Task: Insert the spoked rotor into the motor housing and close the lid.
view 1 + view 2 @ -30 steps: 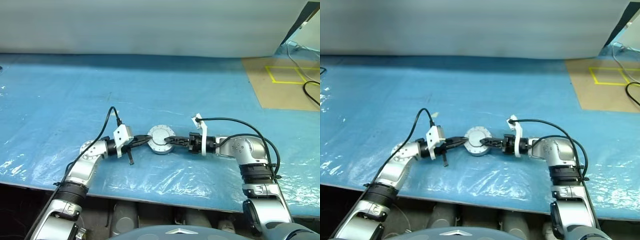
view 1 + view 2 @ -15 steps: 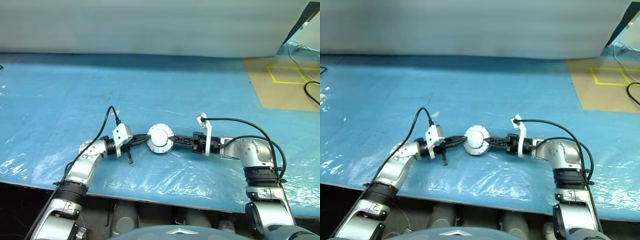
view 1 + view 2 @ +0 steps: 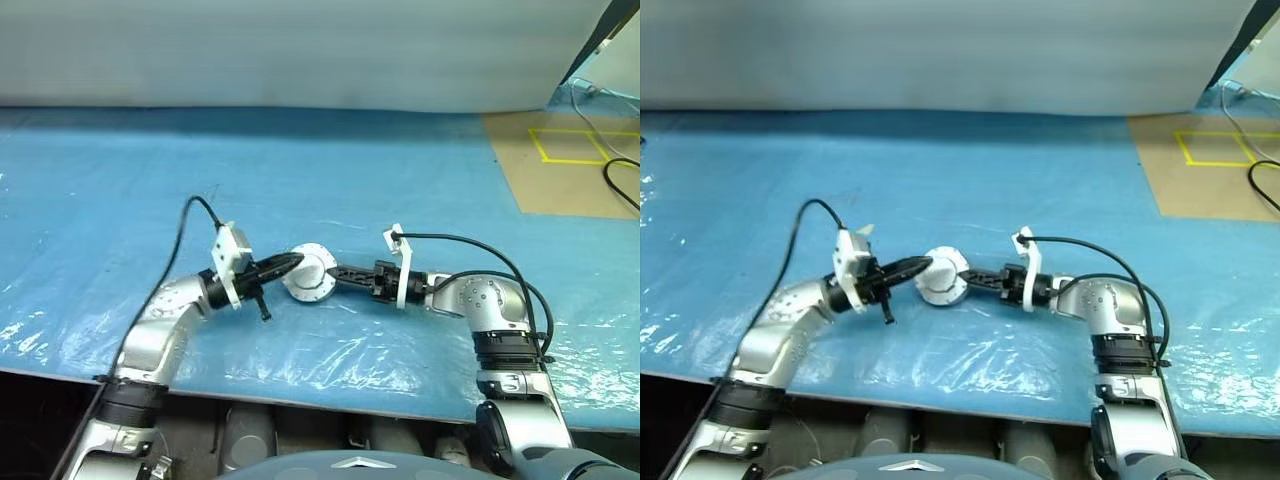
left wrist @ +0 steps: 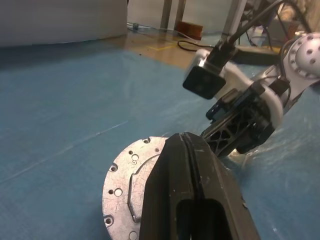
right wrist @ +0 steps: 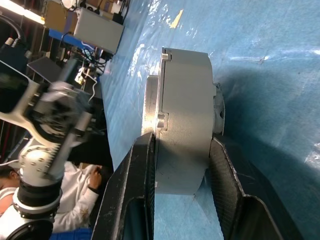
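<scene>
Blue plastic-covered surface (image 3: 420, 190) with a grey wall behind. From my remote seat, the motor housing (image 3: 309, 274) with the lid (image 4: 131, 185) on sits mid-surface, lying roughly flat, its flat silver face turned up and its axis running roughly upright. Right pincer (image 3: 334, 272) reaches in sideways from the right, clamped across the housing's thickness. Left pincer (image 3: 292, 260) is pinched fully closed, pointing right, tip raised clear of the lid face.

Blue plastic sheet (image 3: 300, 170) over table, grey wall (image 3: 300, 50) behind, brown floor (image 3: 570, 170) (yellow tape).
</scene>
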You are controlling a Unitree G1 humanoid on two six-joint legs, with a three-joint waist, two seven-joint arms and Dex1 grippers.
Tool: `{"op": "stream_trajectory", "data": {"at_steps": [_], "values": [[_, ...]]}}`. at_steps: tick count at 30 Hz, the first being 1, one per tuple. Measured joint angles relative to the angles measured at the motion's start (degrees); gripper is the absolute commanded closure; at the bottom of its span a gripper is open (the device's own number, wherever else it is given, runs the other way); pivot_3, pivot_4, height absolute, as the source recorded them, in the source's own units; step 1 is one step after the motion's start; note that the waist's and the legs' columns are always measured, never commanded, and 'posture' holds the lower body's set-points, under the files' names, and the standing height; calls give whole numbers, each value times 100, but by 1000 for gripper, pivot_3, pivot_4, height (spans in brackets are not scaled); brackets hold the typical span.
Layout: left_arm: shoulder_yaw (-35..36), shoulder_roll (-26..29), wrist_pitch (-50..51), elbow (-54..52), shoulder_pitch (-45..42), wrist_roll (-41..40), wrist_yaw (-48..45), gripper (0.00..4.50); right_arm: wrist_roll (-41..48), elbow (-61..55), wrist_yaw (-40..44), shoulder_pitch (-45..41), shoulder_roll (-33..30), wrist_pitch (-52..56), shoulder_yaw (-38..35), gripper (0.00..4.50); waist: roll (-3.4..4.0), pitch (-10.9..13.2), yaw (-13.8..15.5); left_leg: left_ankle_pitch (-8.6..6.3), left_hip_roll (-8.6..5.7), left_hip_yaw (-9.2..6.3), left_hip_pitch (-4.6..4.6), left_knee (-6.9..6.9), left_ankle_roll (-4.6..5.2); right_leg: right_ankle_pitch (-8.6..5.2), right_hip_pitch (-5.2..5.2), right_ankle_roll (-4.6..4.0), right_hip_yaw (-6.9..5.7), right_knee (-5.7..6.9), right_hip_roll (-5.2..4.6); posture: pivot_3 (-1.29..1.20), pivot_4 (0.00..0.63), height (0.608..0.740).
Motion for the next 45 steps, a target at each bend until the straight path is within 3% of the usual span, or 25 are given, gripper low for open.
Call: {"op": "stream_trajectory", "data": {"at_steps": [5,9,10,12,16,24,31,45], "values": [[1105,159,1376,-75,134,-1428,588,4500,163,74,-186,-13,4,137,-388,3371,2,3,41,0,-10,4,-10,4,0,0,3,0,1,-9,-4,0,150,740],[1489,111,1825,120,173,-1805,977,4500,510,74,-449,-175,236,445,-787,3371,2,3,32,0,-7,3,-13,1,0,1,-2,2,1,-12,-1,0,150,740],[1496,87,1893,183,200,-1820,1023,4321,642,73,-501,-259,291,522,-889,3371,2,3,21,0,-6,2,-12,1,0,1,-4,2,1,-12,1,0,150,740],[1491,-17,2047,269,300,-1865,1091,3913,957,63,-650,-521,419,724,-1183,3371,1,4,11,0,-3,1,-12,1,-1,1,-4,2,1,-11,4,0,150,740],[1502,-328,2536,485,386,-2292,1158,2588,1598,-93,-954,-1084,621,1119,-1603,3371,1,4,38,0,0,3,-13,0,-2,1,-3,3,0,-12,6,0,150,740],[1889,-901,3225,84,518,-3997,1767,28,1879,-182,-1373,-1177,571,1384,-1643,3371,-2,6,50,-2,-7,2,-22,3,-6,2,1,5,-1,-13,5,0,150,740],[1694,-732,3571,-246,776,-4386,2073,28,1877,-91,-1399,-1186,397,1370,-1633,3371,-3,6,36,-3,-4,-1,-17,1,-10,16,1,34,1,-16,13,0,150,740],[1161,-1602,3291,699,-350,-3947,1942,28,1875,-31,-1400,-1309,411,1311,-1411,3371,-4,7,50,0,-13,-2,-18,7,-12,25,10,47,2,-12,12,0,150,740]]}}
